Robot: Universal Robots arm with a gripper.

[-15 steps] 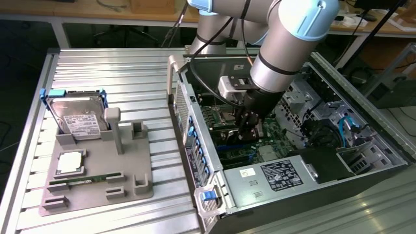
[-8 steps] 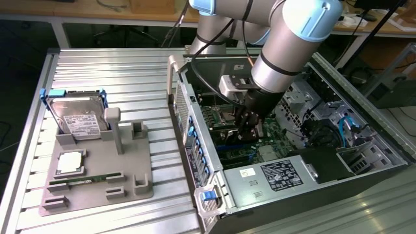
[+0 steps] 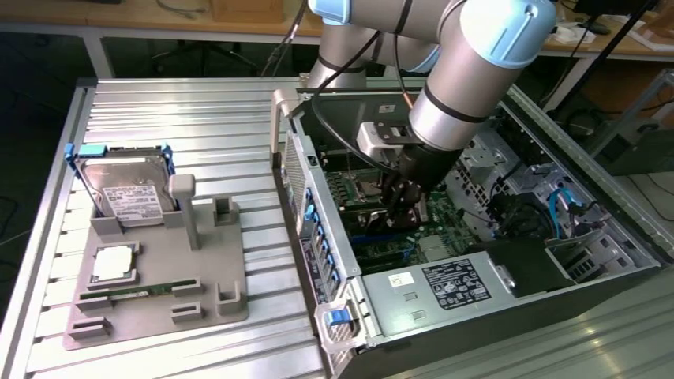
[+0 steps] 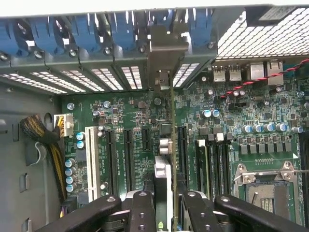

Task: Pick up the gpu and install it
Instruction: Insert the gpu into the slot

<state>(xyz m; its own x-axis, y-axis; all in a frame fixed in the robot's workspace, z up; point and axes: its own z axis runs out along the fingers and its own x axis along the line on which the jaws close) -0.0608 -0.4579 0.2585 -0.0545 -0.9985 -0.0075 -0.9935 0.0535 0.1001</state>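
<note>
The pincer (image 4: 166, 205) is clamped on the gpu (image 4: 166, 129), one dark finger (image 4: 141, 208) on each side of the card. In the exterior view the pincer (image 3: 406, 199) reaches down inside the open computer case (image 3: 443, 316).

The gpu shows edge-on as a thin dark card standing upright over the motherboard (image 4: 120, 121), among the black expansion slots. Its pale metal bracket (image 4: 166, 46) lies against the case's rear slot wall, between the blue clips (image 4: 87, 34).

The power supply label (image 3: 455, 284) and the hard drive (image 3: 125, 185) label carry print too small to read.

A white slot (image 4: 90, 159), a braided cable bundle (image 4: 38, 133) and the processor socket (image 4: 263, 186) flank the card. At the exterior view's left, a grey holder (image 3: 158, 320) carries the hard drive and a green memory stick (image 3: 137, 292).
</note>
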